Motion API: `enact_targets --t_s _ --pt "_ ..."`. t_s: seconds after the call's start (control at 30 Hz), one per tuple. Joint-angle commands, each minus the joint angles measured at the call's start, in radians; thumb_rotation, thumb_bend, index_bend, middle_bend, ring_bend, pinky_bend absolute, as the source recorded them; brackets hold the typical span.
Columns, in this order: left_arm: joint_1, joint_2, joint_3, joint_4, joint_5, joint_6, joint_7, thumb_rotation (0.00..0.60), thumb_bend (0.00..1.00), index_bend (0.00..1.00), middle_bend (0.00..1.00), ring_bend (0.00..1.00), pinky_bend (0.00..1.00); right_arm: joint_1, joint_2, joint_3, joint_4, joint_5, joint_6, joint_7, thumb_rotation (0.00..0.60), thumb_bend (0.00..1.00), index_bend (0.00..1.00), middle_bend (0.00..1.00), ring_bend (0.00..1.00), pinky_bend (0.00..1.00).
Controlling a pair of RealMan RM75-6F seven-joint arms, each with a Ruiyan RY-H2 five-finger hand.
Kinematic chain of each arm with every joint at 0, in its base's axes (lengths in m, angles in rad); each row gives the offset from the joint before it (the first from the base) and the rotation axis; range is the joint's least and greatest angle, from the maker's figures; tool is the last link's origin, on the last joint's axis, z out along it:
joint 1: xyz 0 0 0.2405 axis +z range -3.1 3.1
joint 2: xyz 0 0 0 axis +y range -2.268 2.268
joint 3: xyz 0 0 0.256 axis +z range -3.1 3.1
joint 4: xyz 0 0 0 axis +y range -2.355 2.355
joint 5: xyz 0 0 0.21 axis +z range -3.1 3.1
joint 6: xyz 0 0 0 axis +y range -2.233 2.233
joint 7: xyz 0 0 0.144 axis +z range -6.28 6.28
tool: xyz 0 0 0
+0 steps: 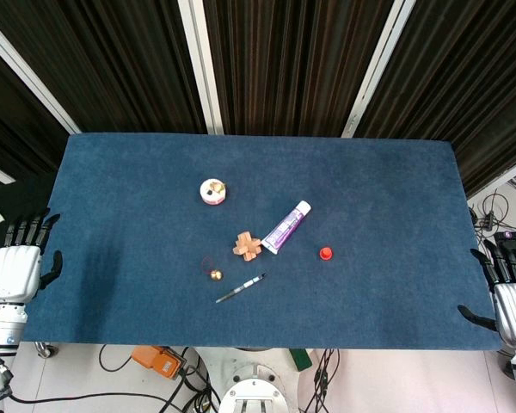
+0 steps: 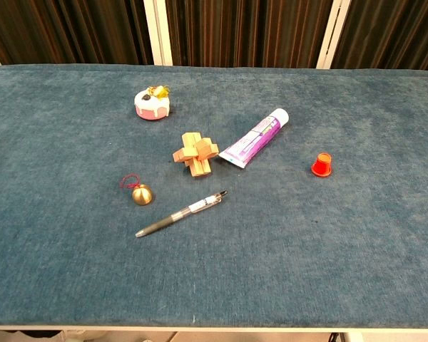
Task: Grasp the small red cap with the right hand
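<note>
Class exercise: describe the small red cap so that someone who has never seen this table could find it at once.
On the blue table, find the purple-and-white tube near the middle. The cap stands alone just right of it, touching nothing. It is the only all-red thing there, and tiny.

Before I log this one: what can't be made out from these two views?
- Right robot hand: head view only, palm side hidden; absent from chest view.
- Left robot hand: likewise.
- Red cap: too small to show whether it is hollow.
- Tube print: too small to read.
</note>
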Motion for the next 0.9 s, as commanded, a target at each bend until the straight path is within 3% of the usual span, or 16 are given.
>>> enact_targets --t_s 0.03,0.5,0.63,0.9 --pt "0.0 0.0 0.0 0.001 0.001 0.0 0.0 0.6 0.51 0.11 0.04 0.05 0.04 0.0 0.0 0.0 0.0 0.0 0.0 -0.001 0.6 0.18 0.2 0.1 0.1 0.09" --pt "-0.001 0.0 0.002 0.001 0.0 -0.005 0.0 0.6 0.51 0.11 0.04 0.05 0.04 0.004 -0.005 0.008 0.016 0.021 -0.01 0.018 0.6 0.18 0.23 0.1 0.1 0.09" --pt "0.0 0.002 0.002 -0.001 0.001 0.0 0.004 0.6 0.51 0.11 0.04 0.05 0.04 0.027 -0.061 0.03 0.103 0.026 -0.02 0.09 0.6 0.18 0.31 0.11 0.13 0.09" --pt "0.008 0.005 0.006 -0.016 0.004 0.009 0.015 0.6 0.51 0.11 0.04 0.05 0.04 0.14 -0.17 0.036 0.263 0.042 -0.208 0.251 0.6 0.18 0.36 0.11 0.13 0.09"
